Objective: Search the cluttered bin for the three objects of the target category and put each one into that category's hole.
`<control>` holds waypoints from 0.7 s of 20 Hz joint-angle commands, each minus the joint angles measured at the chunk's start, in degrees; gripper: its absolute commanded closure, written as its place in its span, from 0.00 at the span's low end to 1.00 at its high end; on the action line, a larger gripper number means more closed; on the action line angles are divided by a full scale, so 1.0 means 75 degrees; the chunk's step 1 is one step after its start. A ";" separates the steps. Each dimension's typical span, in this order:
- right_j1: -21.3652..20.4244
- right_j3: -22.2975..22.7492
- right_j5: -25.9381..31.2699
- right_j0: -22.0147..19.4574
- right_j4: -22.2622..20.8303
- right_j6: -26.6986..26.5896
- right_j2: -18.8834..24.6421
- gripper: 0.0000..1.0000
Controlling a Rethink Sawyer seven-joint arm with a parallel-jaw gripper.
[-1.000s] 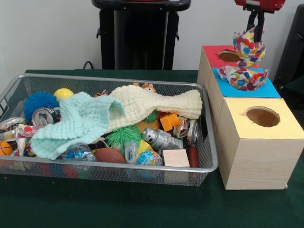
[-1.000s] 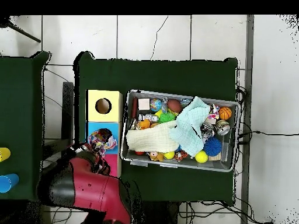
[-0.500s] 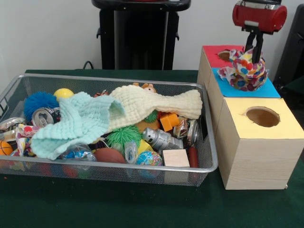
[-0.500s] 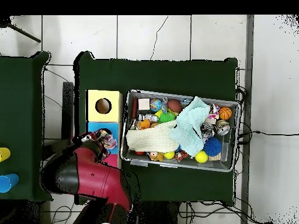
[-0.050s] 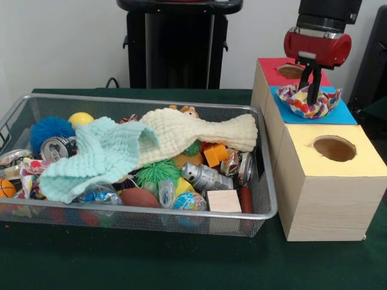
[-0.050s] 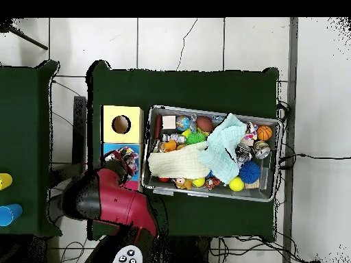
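A wire bin [image 5: 266,208] is sitting well to the left of the gripper [image 5: 312,96], packed with balls, cans and toys. A pale mint cloth [image 5: 97,158] and a cream knitted cloth [image 5: 193,132] are lying draped over that clutter. The gripper is reaching down into a multicoloured spotted cloth [image 5: 311,101], which is sagging into the hole of the blue-topped box [image 5: 344,113]. Whether its fingers are gripping the cloth cannot be told. The red-topped box [image 5: 272,71] is standing just behind it, the yellow-topped box [image 5: 329,181] just in front.
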 commanded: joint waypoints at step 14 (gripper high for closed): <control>0.0192 0.0562 0.3039 0.0065 0.1233 0.2007 0.1067 1.00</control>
